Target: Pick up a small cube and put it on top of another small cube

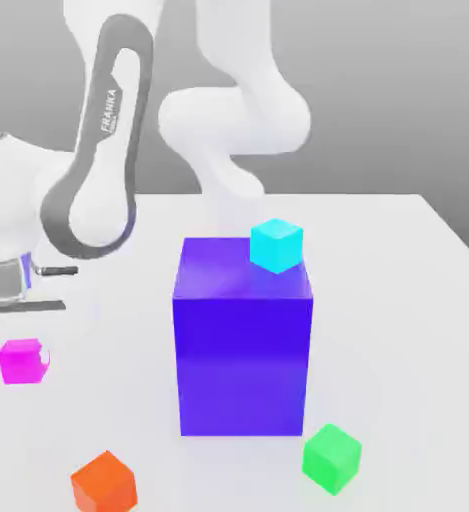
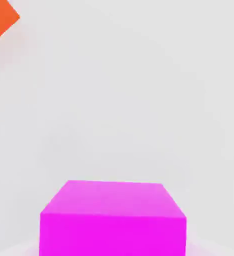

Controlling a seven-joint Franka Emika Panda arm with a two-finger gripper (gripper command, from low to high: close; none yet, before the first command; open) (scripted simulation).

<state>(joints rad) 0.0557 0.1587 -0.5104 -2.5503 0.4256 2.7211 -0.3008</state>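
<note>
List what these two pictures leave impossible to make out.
- Orange cube, hand view: cut off by the picture's edge, one corner showing.
- Magenta cube, hand view: its lower part runs off the edge.
- Table, exterior view: the tall blue block hides the surface behind it.

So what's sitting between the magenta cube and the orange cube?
Nothing: bare white table separates the magenta cube from the orange cube, seen in the exterior view.

white table (image 1: 418, 300), plain grey backdrop (image 1: 378, 100).
</note>
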